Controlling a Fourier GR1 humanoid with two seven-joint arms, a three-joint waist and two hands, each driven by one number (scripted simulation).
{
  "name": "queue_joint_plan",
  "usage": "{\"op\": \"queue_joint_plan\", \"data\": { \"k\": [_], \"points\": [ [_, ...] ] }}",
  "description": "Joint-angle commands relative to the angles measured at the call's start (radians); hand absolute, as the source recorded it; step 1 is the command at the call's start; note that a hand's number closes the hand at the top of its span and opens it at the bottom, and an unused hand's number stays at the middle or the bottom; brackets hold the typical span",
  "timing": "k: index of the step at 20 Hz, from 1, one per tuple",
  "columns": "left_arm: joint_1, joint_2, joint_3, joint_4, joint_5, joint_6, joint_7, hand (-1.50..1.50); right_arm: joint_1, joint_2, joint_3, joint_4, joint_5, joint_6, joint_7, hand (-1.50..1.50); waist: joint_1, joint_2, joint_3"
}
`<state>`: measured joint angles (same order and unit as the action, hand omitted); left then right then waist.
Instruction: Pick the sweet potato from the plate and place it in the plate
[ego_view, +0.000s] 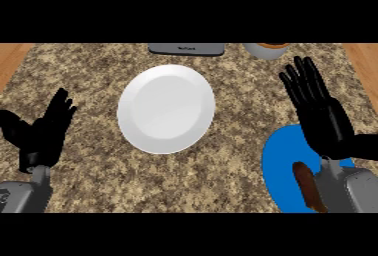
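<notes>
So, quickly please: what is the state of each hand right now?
Left hand: open, fingers straight, holding nothing.
Right hand: open, fingers straight, holding nothing; the sweet potato lies on the blue plate.

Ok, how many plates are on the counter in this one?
2. A white plate lies at the counter's middle, with nothing on it. A blue plate lies at the lower right, partly hidden by the right hand and forearm, with the sweet potato on it.
</notes>
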<state>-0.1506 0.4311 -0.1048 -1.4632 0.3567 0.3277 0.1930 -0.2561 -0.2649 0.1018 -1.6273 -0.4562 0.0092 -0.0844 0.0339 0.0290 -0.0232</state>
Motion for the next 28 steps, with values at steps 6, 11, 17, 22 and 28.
{"op": "queue_joint_plan", "data": {
  "k": [6, 11, 17, 22, 28],
  "points": [
    [-0.119, 0.052, -0.082, 0.038, -0.165, -0.054, -0.121, 0.00, -0.009, 0.027, 0.227, 0.076, 0.456, -0.316, 0.129, -1.50, -0.056, -0.028, 0.017],
    [-0.077, 0.010, -0.123, 0.014, -0.146, -0.070, -0.114, 0.00, 0.082, -0.214, 0.346, 0.164, 0.849, -0.350, 0.156, -1.50, -0.072, -0.034, 0.017],
    [-0.082, -0.003, -0.106, 0.072, -0.163, -0.094, -0.159, 0.00, 0.280, -0.157, 0.466, 0.158, 1.096, -0.552, 0.157, -1.50, -0.053, -0.031, 0.022],
    [-0.072, -0.028, -0.117, 0.051, -0.180, -0.075, -0.145, 0.00, 0.379, -0.236, 0.503, -0.078, 1.363, -0.615, 0.319, -1.50, -0.065, -0.038, 0.020],
    [-0.108, -0.025, -0.109, 0.041, -0.191, -0.082, -0.104, 0.00, 0.336, -0.268, 0.485, -0.296, 1.546, -0.227, 0.671, -1.50, -0.054, -0.037, 0.018]
  ]
}}
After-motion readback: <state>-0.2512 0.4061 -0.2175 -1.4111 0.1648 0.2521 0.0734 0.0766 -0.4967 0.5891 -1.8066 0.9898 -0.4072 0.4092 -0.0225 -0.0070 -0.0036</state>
